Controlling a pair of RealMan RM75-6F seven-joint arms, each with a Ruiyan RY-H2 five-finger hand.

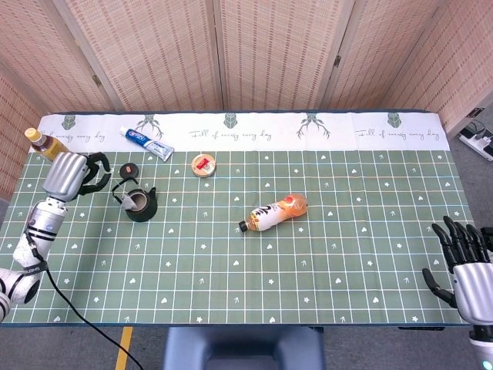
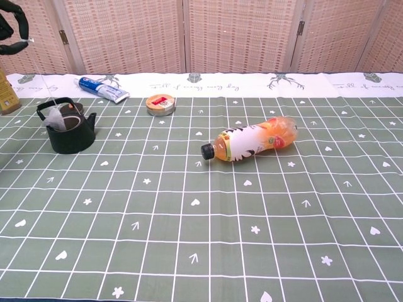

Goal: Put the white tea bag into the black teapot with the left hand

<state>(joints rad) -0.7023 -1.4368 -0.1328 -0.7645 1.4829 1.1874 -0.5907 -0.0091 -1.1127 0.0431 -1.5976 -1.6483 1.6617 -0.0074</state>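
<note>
The black teapot (image 1: pixel 140 206) (image 2: pixel 71 131) stands open at the table's left side. The white tea bag (image 1: pixel 123 202) (image 2: pixel 58 117) sits at the pot's left rim, partly in the opening. My left hand (image 1: pixel 69 173) (image 2: pixel 12 27) is raised left of the pot, fingers curled, pinching the small white tag on the bag's string. My right hand (image 1: pixel 464 264) hovers at the table's front right corner with its fingers spread and nothing in it.
A small black lid (image 1: pixel 128 168) lies behind the pot. A toothpaste tube (image 1: pixel 146 142), a round orange tin (image 1: pixel 203 164), a juice bottle (image 1: pixel 274 213) lying on its side and a tea bottle (image 1: pixel 42 145) at the far left also stand on the green cloth.
</note>
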